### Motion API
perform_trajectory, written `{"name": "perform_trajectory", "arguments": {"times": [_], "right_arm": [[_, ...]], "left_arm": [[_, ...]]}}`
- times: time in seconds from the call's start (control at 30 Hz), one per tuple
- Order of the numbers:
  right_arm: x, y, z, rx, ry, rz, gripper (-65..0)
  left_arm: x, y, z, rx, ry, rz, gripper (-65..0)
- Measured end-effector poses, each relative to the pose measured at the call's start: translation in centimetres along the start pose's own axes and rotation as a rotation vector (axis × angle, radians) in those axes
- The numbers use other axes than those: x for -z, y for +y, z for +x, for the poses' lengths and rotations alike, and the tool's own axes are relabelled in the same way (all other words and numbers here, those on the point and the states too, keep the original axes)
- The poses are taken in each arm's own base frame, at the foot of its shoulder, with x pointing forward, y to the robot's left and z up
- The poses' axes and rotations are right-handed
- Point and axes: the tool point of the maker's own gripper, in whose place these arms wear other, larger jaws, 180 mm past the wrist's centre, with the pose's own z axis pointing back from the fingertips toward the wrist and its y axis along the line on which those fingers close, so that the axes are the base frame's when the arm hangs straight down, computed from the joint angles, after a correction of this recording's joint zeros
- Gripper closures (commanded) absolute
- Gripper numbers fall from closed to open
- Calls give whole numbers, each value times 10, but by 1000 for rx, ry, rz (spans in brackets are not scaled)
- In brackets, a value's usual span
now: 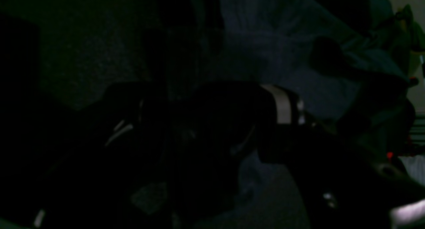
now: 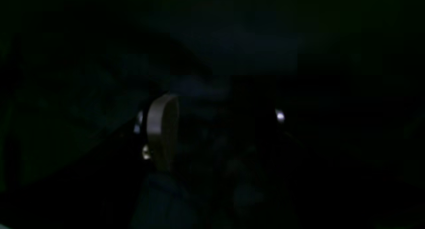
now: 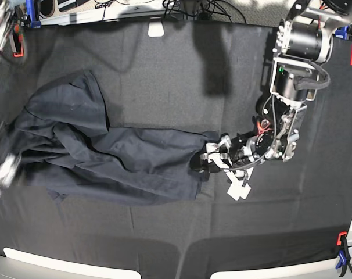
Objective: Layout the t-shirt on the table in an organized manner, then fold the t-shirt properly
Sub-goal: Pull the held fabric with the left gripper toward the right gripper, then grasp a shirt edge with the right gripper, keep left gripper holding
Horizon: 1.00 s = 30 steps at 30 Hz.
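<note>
shirt (image 3: pixel 112 160) lay crumpled across left-centre bench (image 3: pixel 164 70). left tool (image 3: pixel 206 160) sat at its right edge, still part open around cloth. right tool mostly out of frame, grip unclear. soft, limp, light fabric; take hems or shoulders.

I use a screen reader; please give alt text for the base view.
A dark t-shirt lies crumpled across a black cloth table, with the left gripper at its right edge. Whether it grips the cloth is unclear.
</note>
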Motion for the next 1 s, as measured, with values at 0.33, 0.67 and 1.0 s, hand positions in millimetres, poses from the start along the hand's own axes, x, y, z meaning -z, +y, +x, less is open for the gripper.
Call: {"name": "perform_trajectory", "arguments": {"times": [0.33,0.67,1.0], "right_arm": [[-1,11,-53,128,14,90,-342],[-31,29,-76,114,-34,94,-342],[-17,107,-103,139,-103,208,-342]], "left_arm": [[15,-26,-5,-23,15,-60,-382],[15,-20,-6,24,41,-27,0],[-33,41,-10,40,126,85,0]]}}
